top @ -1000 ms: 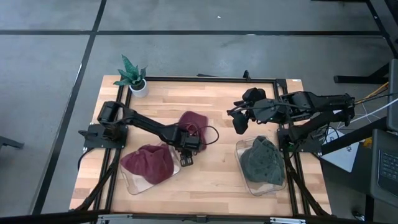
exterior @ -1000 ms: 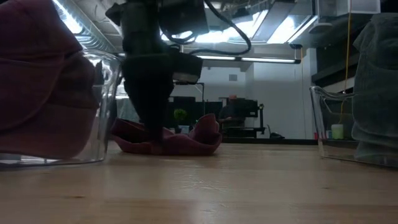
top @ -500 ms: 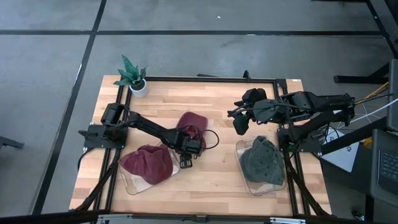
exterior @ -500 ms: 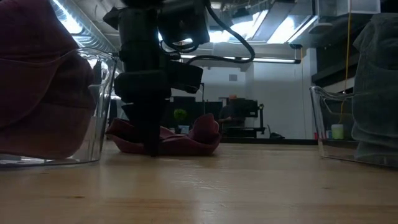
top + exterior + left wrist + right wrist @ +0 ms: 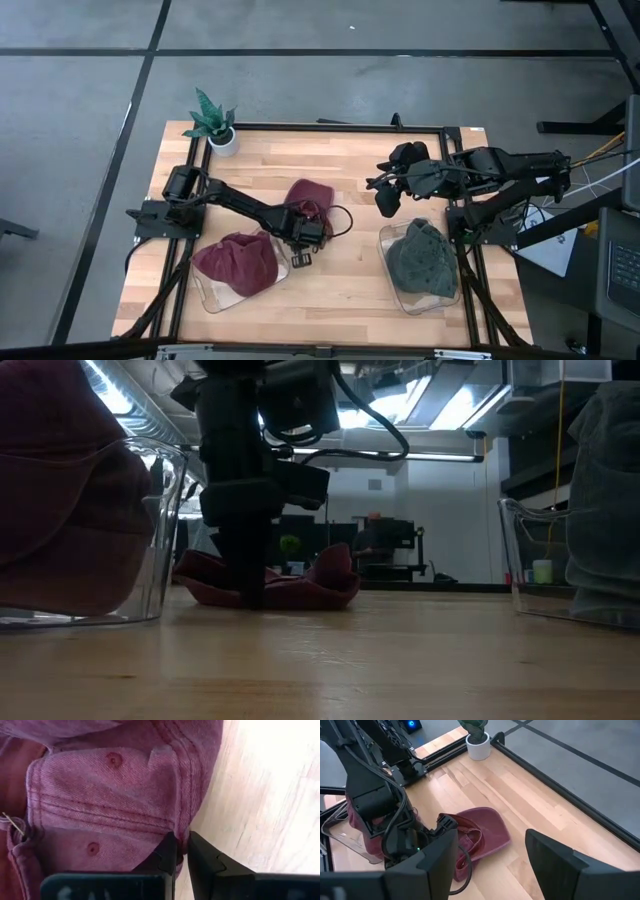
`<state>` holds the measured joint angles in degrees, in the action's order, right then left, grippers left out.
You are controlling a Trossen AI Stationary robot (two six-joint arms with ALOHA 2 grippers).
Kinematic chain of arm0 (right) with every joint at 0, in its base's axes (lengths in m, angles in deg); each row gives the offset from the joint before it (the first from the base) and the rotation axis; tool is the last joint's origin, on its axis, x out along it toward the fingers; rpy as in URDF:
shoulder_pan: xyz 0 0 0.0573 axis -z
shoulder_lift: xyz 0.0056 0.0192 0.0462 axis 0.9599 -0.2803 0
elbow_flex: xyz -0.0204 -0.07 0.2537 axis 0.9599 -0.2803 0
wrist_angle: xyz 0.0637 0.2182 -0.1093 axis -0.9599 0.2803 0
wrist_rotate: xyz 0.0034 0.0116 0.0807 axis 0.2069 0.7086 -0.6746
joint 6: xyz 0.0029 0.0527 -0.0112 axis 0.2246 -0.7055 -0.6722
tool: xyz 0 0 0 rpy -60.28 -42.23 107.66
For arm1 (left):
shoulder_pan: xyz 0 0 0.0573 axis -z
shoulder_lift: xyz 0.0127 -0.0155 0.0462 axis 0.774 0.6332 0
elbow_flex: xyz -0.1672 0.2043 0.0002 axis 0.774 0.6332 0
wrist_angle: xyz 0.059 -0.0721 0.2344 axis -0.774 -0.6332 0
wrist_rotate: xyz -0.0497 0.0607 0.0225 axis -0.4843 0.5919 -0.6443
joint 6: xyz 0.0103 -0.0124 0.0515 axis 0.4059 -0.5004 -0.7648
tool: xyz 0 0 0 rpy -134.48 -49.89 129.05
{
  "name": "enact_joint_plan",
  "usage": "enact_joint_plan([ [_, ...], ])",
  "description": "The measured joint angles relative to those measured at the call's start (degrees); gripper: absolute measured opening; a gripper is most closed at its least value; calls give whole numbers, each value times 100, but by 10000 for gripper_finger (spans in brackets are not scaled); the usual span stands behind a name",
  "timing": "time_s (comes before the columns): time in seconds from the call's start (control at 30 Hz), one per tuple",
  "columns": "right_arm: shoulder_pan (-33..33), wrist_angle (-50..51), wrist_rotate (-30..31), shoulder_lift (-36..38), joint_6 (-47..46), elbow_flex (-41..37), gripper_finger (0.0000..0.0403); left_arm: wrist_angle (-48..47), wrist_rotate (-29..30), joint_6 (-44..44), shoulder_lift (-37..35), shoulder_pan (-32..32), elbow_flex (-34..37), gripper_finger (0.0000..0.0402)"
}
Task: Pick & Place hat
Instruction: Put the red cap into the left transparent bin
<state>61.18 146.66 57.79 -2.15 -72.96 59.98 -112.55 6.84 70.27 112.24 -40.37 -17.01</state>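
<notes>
A maroon hat lies on the wooden table near its middle, resting on its brim and crown. My left gripper stands upright at the hat's near edge, fingers down on the table, shut on the hat. My right gripper hovers open above the table's right half, with nothing between its fingers; the hat shows beyond them. My left gripper pinches the hat's stitched edge between its two fingertips, at the hat's near side. The fingers come from above, pointing down. The hat still lies flat on the table, slack.
A clear tray at the near left holds another maroon hat. A second clear tray at the near right holds a green hat. A small potted plant stands at the far left corner. Bare wood lies between the trays.
My left gripper has stayed low at the hat's near edge and shifted only slightly there. The hat lies where it was.
</notes>
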Motion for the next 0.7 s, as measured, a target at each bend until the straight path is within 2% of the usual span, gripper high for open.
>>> enact_joint_plan([
  [0.1,0,16,-1,0,5,0,232,106,-443,72,-27,-53,2,21],
  [0.23,62,230,-1,0,-1,0,232,277,-1490,138,-134,-162,37,21],
  [0.33,139,407,1,0,-4,0,232,403,-2054,284,-374,-272,35,21],
  [0.7,269,588,-1,0,-1,0,232,465,-2917,829,-1409,-651,24,21],
])
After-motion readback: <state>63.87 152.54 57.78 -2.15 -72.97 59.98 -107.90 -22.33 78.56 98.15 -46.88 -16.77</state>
